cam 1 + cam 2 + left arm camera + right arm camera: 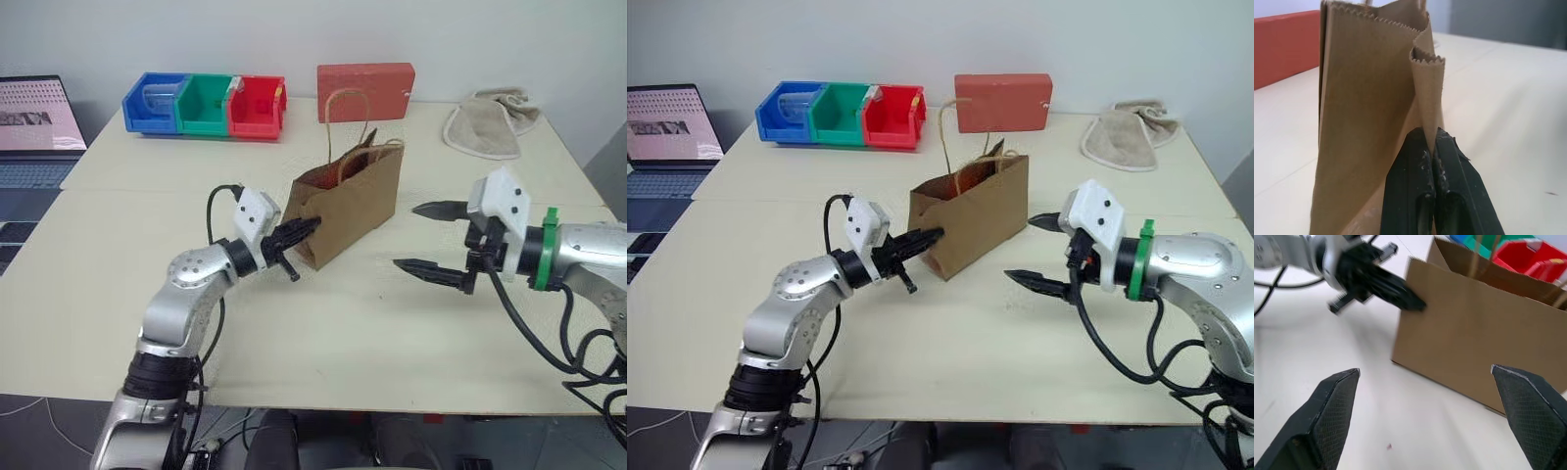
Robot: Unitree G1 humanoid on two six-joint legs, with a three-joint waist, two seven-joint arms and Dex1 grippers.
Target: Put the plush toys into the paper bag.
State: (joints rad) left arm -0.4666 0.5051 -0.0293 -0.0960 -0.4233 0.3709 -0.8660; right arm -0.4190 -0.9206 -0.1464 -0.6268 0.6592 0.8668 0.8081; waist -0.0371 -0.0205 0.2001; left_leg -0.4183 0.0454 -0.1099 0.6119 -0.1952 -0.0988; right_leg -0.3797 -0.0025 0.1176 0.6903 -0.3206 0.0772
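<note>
The brown paper bag [353, 201] stands upright in the middle of the table, mouth up, with one looped handle raised. My left gripper [306, 227] reaches in level from the left and is shut on the bag's near side fold. In the left wrist view its black fingers [1449, 161] pinch the paper below the zigzag-cut edge [1426, 63]. To the right of the bag, clear of it, my right gripper [407, 236] hangs open and empty, pointing at the bag. The right wrist view shows the bag's side wall [1474, 333] between the spread fingers. The plush toys are out of view.
A red rectangular box [364, 90] stands behind the bag. Blue, green and red bins [206, 105] sit at the back left and a beige towel [490, 122] at the back right. A laptop [34, 127] lies on the far left.
</note>
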